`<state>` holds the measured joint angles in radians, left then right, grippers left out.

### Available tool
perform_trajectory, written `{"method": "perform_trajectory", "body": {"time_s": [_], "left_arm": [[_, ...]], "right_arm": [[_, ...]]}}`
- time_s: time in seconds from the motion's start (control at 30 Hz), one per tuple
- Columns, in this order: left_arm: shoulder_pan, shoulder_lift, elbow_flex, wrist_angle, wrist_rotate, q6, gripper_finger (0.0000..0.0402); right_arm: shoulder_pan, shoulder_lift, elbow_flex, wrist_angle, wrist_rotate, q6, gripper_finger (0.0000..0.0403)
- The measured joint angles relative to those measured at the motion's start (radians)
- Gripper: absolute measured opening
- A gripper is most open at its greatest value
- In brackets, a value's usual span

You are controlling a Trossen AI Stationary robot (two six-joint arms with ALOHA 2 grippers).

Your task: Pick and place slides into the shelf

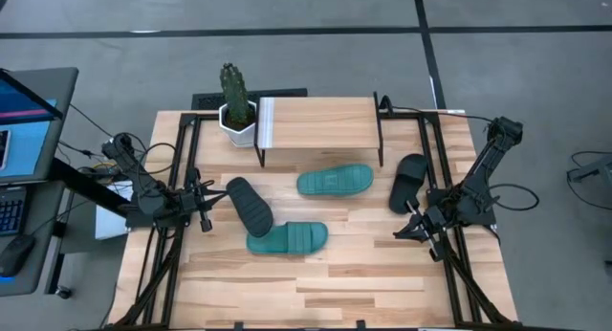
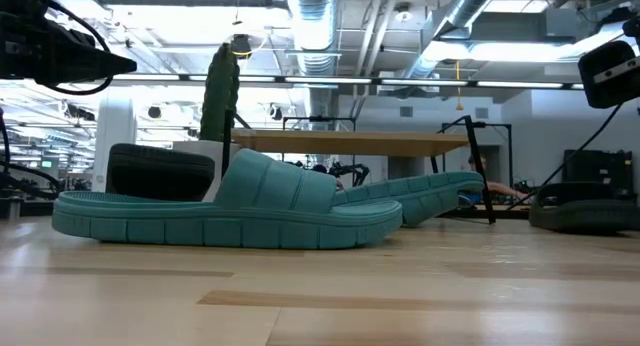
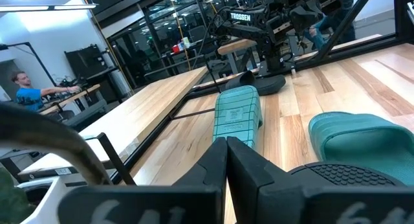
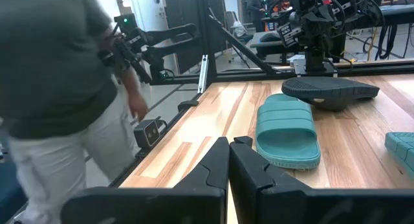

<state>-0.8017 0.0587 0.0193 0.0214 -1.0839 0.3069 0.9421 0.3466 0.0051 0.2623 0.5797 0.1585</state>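
Observation:
Four slides lie on the table in front of the shelf [image 1: 316,123]. One teal slide [image 1: 335,181] is just before the shelf and the other [image 1: 287,239] is nearer the front. A black slide [image 1: 249,205] lies slanted, its near end over the front teal slide's end. The second black slide [image 1: 408,183] is beside the shelf's right leg. My left gripper [image 1: 206,217] hovers shut, left of the slanted black slide [image 3: 343,175]. My right gripper [image 1: 405,232] hovers shut, in front of the right black slide. In the right wrist view I see the front teal slide [image 4: 288,130].
A cactus in a white pot [image 1: 236,111] stands at the shelf's left end. Black frame rails [image 1: 172,207] run along both table sides. A person [image 4: 58,88] stands beyond the table's front edge. Bare wood [image 1: 325,283] lies along the front of the table.

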Motion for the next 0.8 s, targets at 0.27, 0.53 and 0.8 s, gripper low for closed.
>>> {"method": "perform_trajectory", "body": {"time_s": [0.27, 0.53, 0.8], "left_arm": [[0.000, 0.000, 0.000, 0.000, 0.000, 0.000, 0.0000], [0.000, 0.000, 0.000, 0.000, 0.000, 0.000, 0.0000], [0.000, 0.000, 0.000, 0.000, 0.000, 0.001, 0.0000]], "right_arm": [[0.000, 0.000, 0.000, 0.000, 0.000, 0.000, 0.0000], [-0.008, 0.000, 0.000, 0.000, 0.001, -0.112, 0.0000], [-0.079, 0.000, 0.000, 0.033, 0.042, -0.146, 0.0000]]}}
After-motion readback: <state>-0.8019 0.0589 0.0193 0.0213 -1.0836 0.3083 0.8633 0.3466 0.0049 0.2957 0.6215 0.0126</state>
